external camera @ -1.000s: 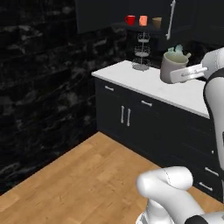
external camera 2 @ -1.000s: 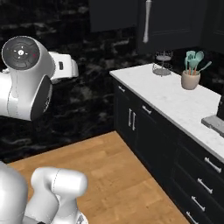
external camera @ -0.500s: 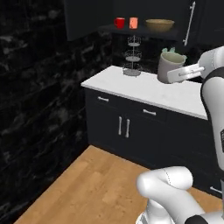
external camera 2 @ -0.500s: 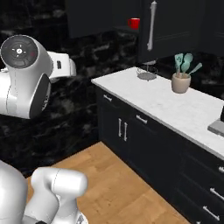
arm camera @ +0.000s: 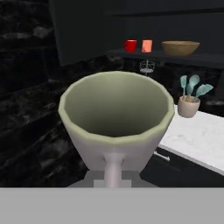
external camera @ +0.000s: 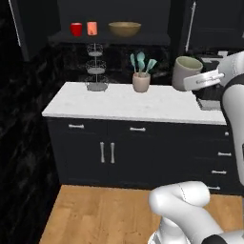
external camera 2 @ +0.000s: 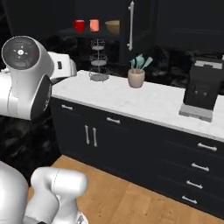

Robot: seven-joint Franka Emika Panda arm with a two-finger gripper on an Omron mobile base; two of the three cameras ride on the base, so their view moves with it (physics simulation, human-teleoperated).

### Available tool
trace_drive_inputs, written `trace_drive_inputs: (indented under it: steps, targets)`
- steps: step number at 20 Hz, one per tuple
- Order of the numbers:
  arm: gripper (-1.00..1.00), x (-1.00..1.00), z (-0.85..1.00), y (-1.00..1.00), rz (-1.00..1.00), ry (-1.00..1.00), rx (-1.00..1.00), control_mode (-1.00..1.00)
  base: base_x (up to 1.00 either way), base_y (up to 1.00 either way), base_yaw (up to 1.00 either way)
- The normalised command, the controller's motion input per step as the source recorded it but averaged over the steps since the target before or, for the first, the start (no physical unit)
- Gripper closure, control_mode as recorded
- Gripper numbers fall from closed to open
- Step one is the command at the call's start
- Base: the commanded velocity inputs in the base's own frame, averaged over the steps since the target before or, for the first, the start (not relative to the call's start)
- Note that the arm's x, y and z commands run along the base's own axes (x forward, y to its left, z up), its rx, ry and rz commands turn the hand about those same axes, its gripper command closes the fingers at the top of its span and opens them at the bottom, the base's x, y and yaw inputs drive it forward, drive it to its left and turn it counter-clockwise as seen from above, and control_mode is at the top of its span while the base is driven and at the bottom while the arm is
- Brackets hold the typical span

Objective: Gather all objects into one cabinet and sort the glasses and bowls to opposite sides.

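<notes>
Grey-beige cup [arm camera: 116,120] in hand [external camera: 200,82]

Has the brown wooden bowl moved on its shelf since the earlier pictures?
No. The bowl still sits on the cabinet shelf, just right of the salmon-orange cup. The whole picture shifted because the base drove.

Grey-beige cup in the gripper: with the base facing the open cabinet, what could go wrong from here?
The grey-beige cup is gripped by its handle, high above the floor beside the counter; a slip would likely drop it.

On the shelf, the red cup and salmon-orange cup stand close beside the wooden bowl. Setting the bigger cup down there might knock one of them.

The cabinet door stands left of the shelf and could catch the arm.
</notes>
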Motion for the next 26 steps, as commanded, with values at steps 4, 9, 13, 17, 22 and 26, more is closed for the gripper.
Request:
trace_drive_inputs:
  steps: [4, 9, 13, 17, 22, 26]
  targets:
    - [1.00, 0.00, 0.00, 0.00, 0.00, 0.00, 0.00, 1.00, 0.65, 0.98, -0.56]
    - [1.00, 0.00, 0.00, 0.00, 0.00, 0.00, 0.00, 1.00, 0.72, 0.74, -0.53]
    - [1.00, 0.00, 0.00, 0.00, 0.00, 0.00, 0.00, 1.00, 0.74, 0.74, -0.41]
    - [1.00, 0.00, 0.00, 0.00, 0.00, 0.00, 0.00, 1.00, 0.71, 0.61, -0.09]
    - [1.00, 0.00, 0.00, 0.00, 0.00, 0.00, 0.00, 1.00, 0.75, 0.43, 0.11]
    - [1.00, 0.00, 0.00, 0.00, 0.00, 0.00, 0.00, 1.00, 0.42, 0.29, 0.30]
